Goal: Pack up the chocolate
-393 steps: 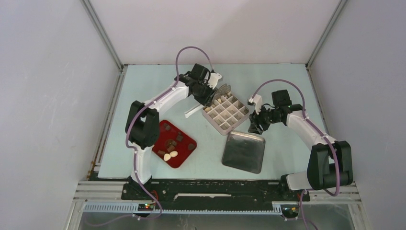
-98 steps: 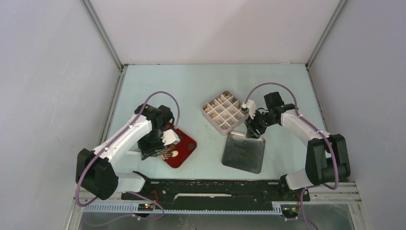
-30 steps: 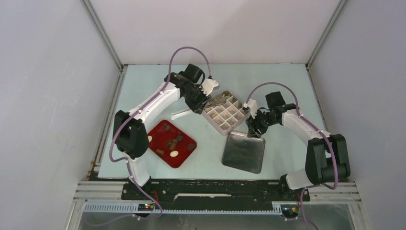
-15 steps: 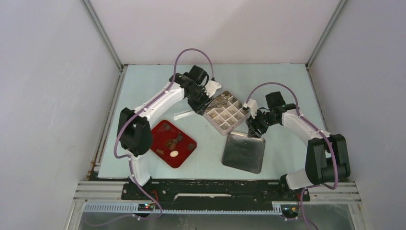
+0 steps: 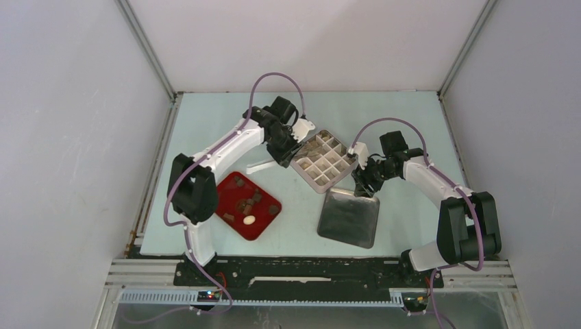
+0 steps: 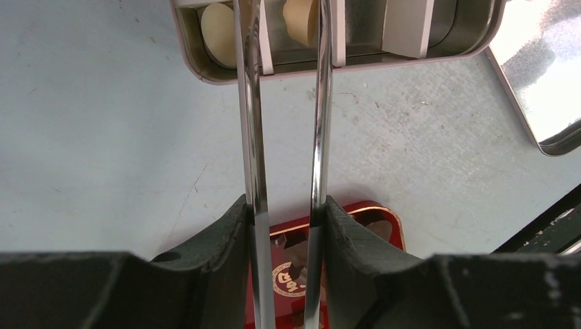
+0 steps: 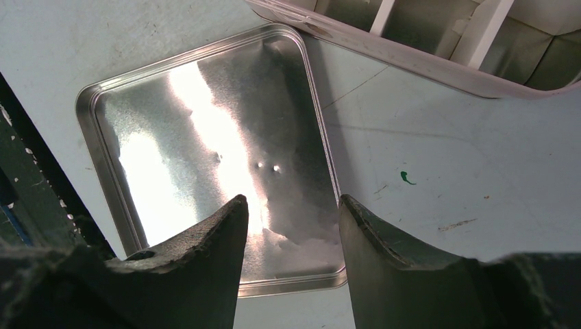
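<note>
My left gripper (image 5: 294, 137) is shut on metal tongs (image 5: 262, 164), whose tips reach over the far-left corner of the divided white box (image 5: 305, 177). In the left wrist view the gripper (image 6: 284, 205) clamps both tong arms (image 6: 251, 137). One cream chocolate (image 6: 218, 34) lies in a corner cell of the box (image 6: 356, 63). Another cream piece (image 6: 301, 14) shows between the tong arms; I cannot tell if it is gripped. The red tray (image 5: 268, 218) holds dark lumps (image 5: 255, 197) and one cream oval (image 5: 249, 219). My right gripper (image 5: 363, 179) is open and empty.
A metal lid (image 5: 349, 217) lies upside down at the near right of the box. In the right wrist view my gripper (image 7: 291, 200) hangs over the lid's corner (image 7: 205, 137), with the box edge (image 7: 425, 62) beyond it. The enclosure walls stand on three sides.
The left arm went down to the red tray, then came back to the box with the tongs. The tray now shows one cream oval instead of two. The right arm has stayed put.
</note>
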Available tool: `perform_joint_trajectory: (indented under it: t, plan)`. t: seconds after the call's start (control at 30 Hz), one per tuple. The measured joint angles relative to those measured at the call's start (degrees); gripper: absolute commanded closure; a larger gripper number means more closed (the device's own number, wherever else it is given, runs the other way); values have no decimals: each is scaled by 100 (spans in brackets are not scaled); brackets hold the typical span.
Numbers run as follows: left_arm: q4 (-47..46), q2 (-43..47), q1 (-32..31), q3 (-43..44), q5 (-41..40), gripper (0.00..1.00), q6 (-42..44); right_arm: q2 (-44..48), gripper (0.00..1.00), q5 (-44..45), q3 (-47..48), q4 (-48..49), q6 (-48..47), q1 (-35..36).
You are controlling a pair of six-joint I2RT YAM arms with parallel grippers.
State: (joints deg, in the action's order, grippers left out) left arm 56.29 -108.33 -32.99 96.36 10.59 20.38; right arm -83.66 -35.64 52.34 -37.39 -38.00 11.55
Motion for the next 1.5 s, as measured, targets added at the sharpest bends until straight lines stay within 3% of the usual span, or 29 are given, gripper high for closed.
perform_joint_trajectory:
  t: [0.17,0.47,0.93,1.07,1.33,1.5]
  plan:
    - [44,0,-17,0,-146,58,0,0,46,2,0,2,0,11]
    - [103,2,-28,0,-195,55,-4,0,46,13,0,0,0,22]
    - [205,407,-48,-76,-186,61,26,0,46,15,0,0,0,28]
    - [409,1049,-52,-756,-271,61,208,0,46,15,0,-2,0,28]
    - [1268,3316,-63,-2881,-1158,57,929,-2,46,59,0,0,-2,81]
    - [1915,4041,-61,-3545,-1580,55,1102,-48,46,120,0,2,-17,195]
